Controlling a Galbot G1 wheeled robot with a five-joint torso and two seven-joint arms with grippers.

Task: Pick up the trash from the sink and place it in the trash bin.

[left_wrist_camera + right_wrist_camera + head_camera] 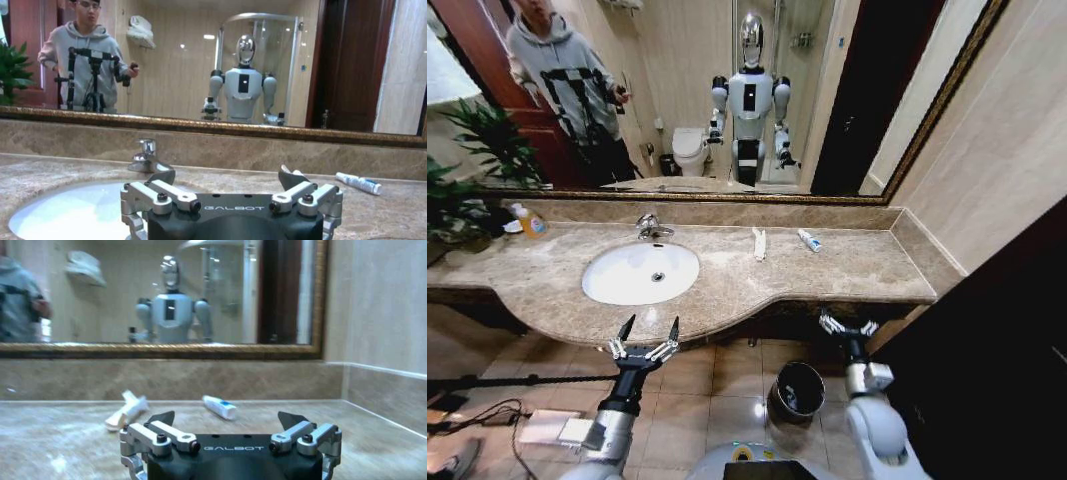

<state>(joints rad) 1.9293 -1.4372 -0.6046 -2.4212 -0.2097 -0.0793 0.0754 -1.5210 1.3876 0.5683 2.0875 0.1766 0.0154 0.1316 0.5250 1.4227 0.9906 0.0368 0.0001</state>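
Both claws hang spread and empty short of the tabletop.

From the head we see the left claw [647,335] at six o'clock of the sink [640,272], the right claw [848,326] above the trash bin [796,390]. The white packet [759,243] and blue-marked tube [809,240] lie on the tabletop [847,270] at three o'clock of the basin. At the left wrist, the faucet [148,159] could snag a reach. At the right wrist, both items look blurred; a rolling tube might slip.
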